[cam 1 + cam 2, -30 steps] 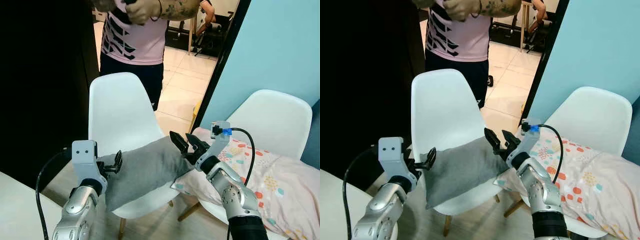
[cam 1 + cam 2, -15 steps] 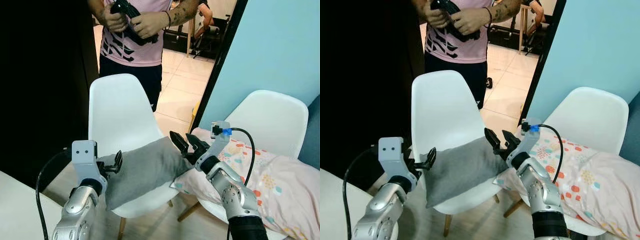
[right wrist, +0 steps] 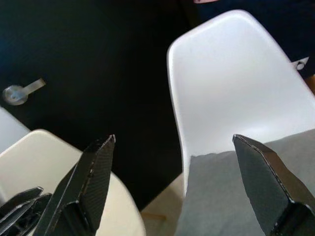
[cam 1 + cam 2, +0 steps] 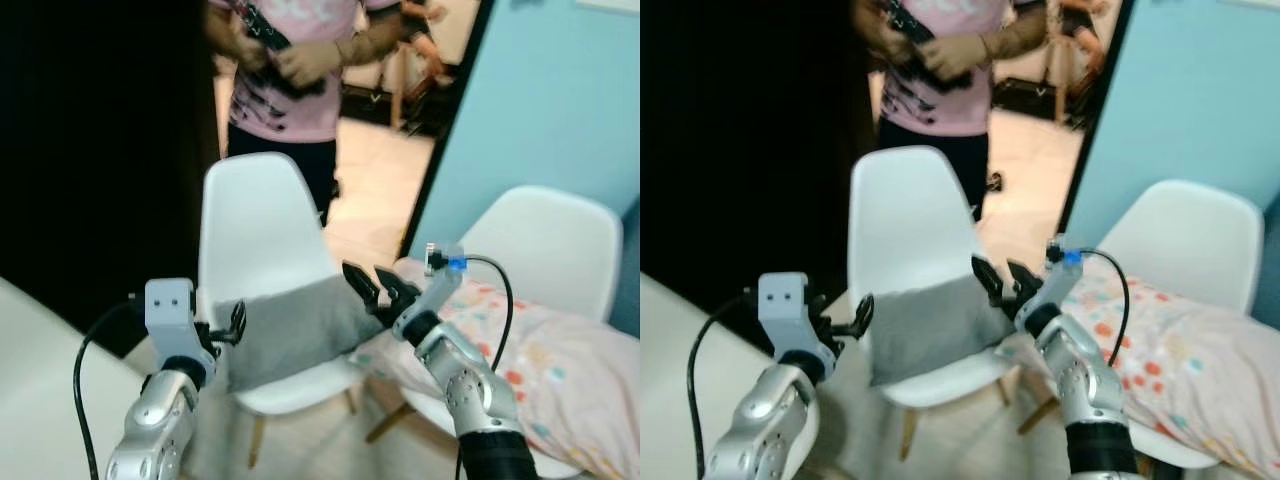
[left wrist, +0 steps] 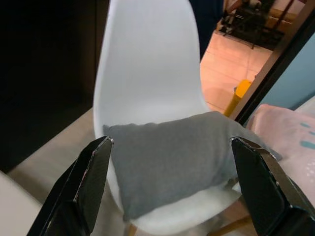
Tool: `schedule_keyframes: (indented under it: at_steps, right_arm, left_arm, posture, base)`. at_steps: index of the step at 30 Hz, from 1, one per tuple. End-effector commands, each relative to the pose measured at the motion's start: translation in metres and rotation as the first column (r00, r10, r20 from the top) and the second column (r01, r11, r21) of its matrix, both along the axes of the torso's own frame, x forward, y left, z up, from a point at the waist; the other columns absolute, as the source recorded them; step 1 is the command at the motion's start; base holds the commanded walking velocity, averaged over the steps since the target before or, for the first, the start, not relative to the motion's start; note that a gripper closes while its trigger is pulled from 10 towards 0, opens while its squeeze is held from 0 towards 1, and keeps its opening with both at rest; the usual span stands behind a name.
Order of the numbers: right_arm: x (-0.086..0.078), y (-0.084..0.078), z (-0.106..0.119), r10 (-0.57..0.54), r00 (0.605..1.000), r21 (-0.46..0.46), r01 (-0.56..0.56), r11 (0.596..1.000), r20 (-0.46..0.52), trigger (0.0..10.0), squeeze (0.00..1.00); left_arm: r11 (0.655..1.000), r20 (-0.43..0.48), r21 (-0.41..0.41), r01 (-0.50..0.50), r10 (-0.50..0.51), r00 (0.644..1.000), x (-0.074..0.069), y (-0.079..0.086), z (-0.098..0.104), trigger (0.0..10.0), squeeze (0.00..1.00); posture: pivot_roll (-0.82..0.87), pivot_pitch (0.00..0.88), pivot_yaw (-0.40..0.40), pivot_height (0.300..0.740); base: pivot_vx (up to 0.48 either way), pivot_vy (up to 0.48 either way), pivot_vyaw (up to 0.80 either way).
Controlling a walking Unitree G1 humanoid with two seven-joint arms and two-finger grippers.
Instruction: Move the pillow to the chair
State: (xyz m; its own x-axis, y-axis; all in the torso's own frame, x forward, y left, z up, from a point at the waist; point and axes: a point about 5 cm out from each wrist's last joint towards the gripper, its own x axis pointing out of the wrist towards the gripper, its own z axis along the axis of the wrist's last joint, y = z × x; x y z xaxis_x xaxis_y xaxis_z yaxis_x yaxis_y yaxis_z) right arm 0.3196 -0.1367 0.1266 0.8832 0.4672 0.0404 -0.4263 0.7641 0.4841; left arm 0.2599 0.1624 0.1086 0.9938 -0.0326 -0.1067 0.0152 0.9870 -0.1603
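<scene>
Both head views were motion-blurred. The person in a pink patterned shirt [image 4: 290,70] at 12 o'clock was cut off at the top edge, and the dark item in that person's hands could not be identified. The area at 9 to 11 o'clock was black and showed no detail. A white chair's edge entered at 8 o'clock, cropped by the frame.

The grey rectangular fabric pillow [image 4: 300,325] lay across the seat of a second white moulded plastic chair [image 4: 262,225], its long side running from 9 to 3 o'clock. The left hand [image 4: 232,326] stood wide open just beside the pillow's 9 o'clock end, holding nothing; in the left wrist view the pillow [image 5: 182,157] lay beyond and between its spread fingers [image 5: 88,182]. The right hand [image 4: 375,287] was likewise spread open and empty at the pillow's 3 o'clock end; whether a fingertip touched the fabric could not be told. A third white chair [image 4: 545,245] at 3 o'clock carried a pink patterned pillow [image 4: 540,350].
</scene>
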Motion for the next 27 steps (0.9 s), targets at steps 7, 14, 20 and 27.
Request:
schedule_keyframes:
  at_steps: [7,14,20,27]
  right_arm:
    - [0.0002,-0.0048,0.0019,-0.014,1.0,0.006,0.014,1.0,-0.001,10.0,0.0]
    - [0.0002,-0.0048,0.0016,-0.014,1.0,0.005,0.014,1.0,-0.006,10.0,0.0]
    - [0.0005,-0.0042,0.0013,-0.014,1.0,0.005,0.014,1.0,-0.007,10.0,0.0]
    - [0.0003,-0.004,0.0016,-0.016,1.0,0.005,0.016,1.0,-0.006,10.0,0.0]
  left_arm:
    - [1.0,-0.008,-0.015,0.003,-0.004,1.0,0.0011,-0.003,-0.0011,10.0,0.0]
    - [1.0,-0.009,-0.017,0.004,-0.005,1.0,0.001,-0.0029,-0.0012,10.0,0.0]
    - [1.0,-0.009,-0.017,0.004,-0.004,1.0,0.0012,-0.002,-0.0015,10.0,0.0]
    - [1.0,0.002,-0.031,-0.004,0.004,1.0,0.0012,-0.0009,0.0004,10.0,0.0]
  posture:
    - [0.01,0.0,-0.109,0.74]
    - [0.01,0.0,-0.108,0.74]
    - [0.01,0.0,-0.109,0.74]
    - [0.01,0.0,-0.105,0.74]
  base:
    - [-0.276,0.0,0.0]
    - [-0.277,0.0,0.0]
    - [-0.277,0.0,0.0]
    - [-0.04,0.0,0.0]
